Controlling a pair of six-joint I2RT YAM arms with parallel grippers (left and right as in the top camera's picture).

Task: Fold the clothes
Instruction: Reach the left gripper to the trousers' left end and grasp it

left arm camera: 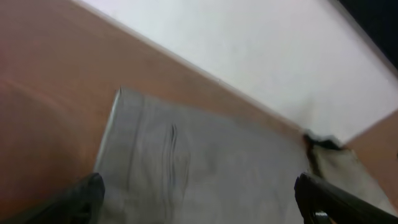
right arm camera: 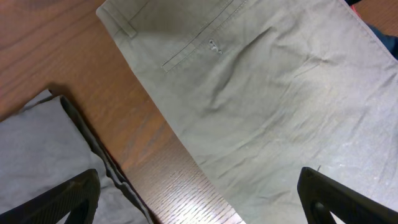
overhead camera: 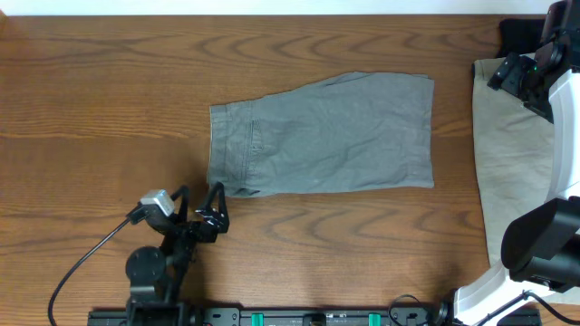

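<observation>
Wooden table (overhead camera: 91,91), grey shorts (overhead camera: 326,136) just beyond wide-open left hand (overhead camera: 200,194), beige shorts (right arm camera: 280,93) beneath wide-open right hand (right arm camera: 202,199)

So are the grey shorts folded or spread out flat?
Folded once, leg over leg: the grey shorts show a single leg outline, and stacked edges in the right wrist view.

Wooden table (overhead camera: 82,81): brown, grain visible, fills view. White strip (overhead camera: 272,5): along far edge. Black object (overhead camera: 518,34): far right corner, identity unclear.
</observation>
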